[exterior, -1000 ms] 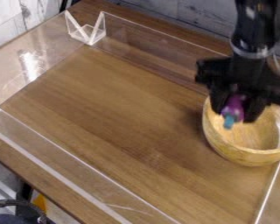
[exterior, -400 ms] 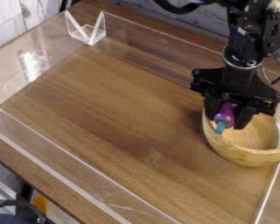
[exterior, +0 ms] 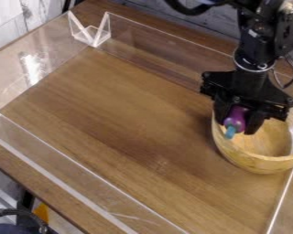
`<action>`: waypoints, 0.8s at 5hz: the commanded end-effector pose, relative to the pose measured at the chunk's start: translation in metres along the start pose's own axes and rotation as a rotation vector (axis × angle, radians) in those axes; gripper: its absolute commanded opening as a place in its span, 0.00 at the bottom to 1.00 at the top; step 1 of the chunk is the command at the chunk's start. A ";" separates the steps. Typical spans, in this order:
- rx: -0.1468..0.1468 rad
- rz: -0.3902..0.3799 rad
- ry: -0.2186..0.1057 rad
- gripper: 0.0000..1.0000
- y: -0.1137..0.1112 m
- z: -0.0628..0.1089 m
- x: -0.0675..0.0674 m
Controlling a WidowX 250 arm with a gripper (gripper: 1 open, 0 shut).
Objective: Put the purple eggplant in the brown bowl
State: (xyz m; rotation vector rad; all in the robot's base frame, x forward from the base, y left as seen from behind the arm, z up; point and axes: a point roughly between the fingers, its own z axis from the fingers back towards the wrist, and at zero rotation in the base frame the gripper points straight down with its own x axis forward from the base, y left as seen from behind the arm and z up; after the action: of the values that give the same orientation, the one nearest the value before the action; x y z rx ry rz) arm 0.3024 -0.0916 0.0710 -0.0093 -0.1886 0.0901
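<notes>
The eggplant (exterior: 238, 120) hangs in my grip, a small glossy purple piece with its teal-green cap pointing down toward the bowl (exterior: 259, 144). My jaws are clamped on its upper part, and my gripper (exterior: 242, 111) points almost straight down, so the eggplant stands nearly upright below my black fingers. It sits over the near-left part of the bowl's hollow, low enough that its green tip is level with the rim or just inside it; I cannot tell whether the tip touches the wood. The bowl is round, light brown, with a thick rim and visible grain, and it rests near the right edge of the wooden table (exterior: 124, 119). My dark arm rises from the gripper toward the top of the view. A low clear plastic wall (exterior: 63, 187) runs around the table's edge, and a small clear plastic stand (exterior: 91, 29) sits at the far left corner, well apart from the bowl and from me.
</notes>
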 end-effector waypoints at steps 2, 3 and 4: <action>-0.047 -0.119 -0.049 0.00 0.011 -0.004 0.006; -0.056 -0.138 -0.048 0.00 0.015 -0.014 0.003; -0.063 -0.166 -0.050 0.00 0.014 -0.031 0.003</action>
State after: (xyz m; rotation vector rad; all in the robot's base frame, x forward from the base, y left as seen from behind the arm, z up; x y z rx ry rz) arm 0.3042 -0.0808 0.0325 -0.0489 -0.2124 -0.0964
